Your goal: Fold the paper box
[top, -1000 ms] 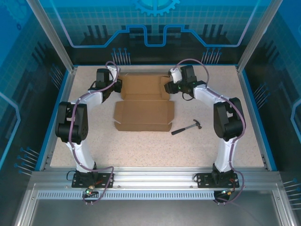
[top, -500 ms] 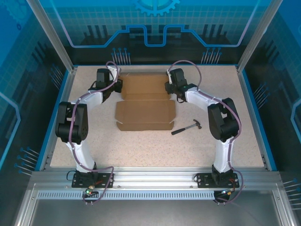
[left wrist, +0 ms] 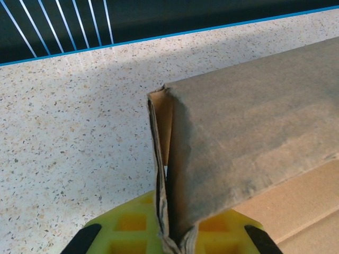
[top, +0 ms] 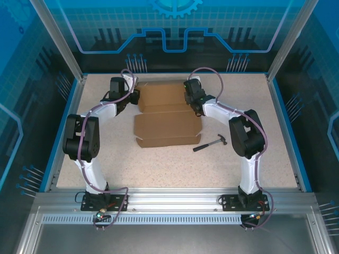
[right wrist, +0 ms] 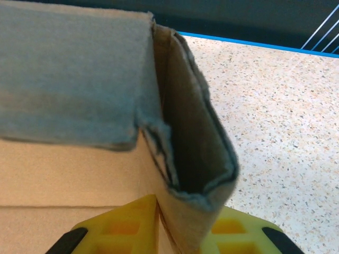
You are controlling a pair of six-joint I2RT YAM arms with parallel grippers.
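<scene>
The brown paper box (top: 167, 127) lies partly folded in the middle of the table, its far half between the two arms. My left gripper (top: 135, 97) is at the box's far left end, shut on a doubled side flap (left wrist: 159, 159) that stands upright between its yellow fingers (left wrist: 127, 225). At the far right end my right gripper (top: 188, 98) is shut on a folded side flap (right wrist: 201, 148), which fills the gap between its yellow fingers (right wrist: 124, 227). The box's back wall (right wrist: 69, 69) stands raised beside that flap.
A small hammer (top: 210, 143) with a black handle lies on the speckled table (top: 159, 169) just right of the box's near corner. Blue frame rails (top: 280, 116) border the table on both sides and at the back.
My right gripper turned at the box's right end and its jaws closed on the side flap. The box's near half shifted slightly right. The left arm stayed put.
</scene>
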